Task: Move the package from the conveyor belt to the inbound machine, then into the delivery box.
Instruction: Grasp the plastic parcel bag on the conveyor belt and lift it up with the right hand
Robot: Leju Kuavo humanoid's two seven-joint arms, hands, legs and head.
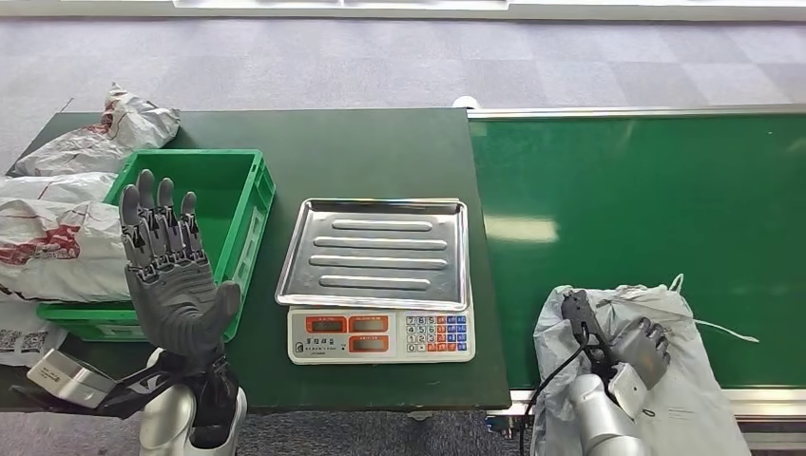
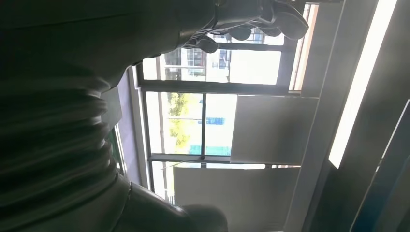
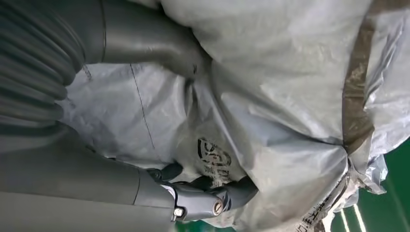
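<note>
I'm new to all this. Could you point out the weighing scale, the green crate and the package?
weighing scale (image 1: pixel 375 249): head view, steel pan.
green crate (image 1: pixel 249 223): head view, right wall.
package (image 1: pixel 689 399): head view, grey plastic.

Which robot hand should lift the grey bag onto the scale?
The right hand: it already grips the grey bag on the conveyor belt. The left hand is raised, open, near the green crate.

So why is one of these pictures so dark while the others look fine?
Left wrist view: the camera faces bright windows, so the left hand is a backlit silhouette. Head view: evenly lit, with a pale glare patch on the conveyor belt. Right wrist view: very close, with the right hand pressed into the grey package, lit softly and a little blurred.
</note>
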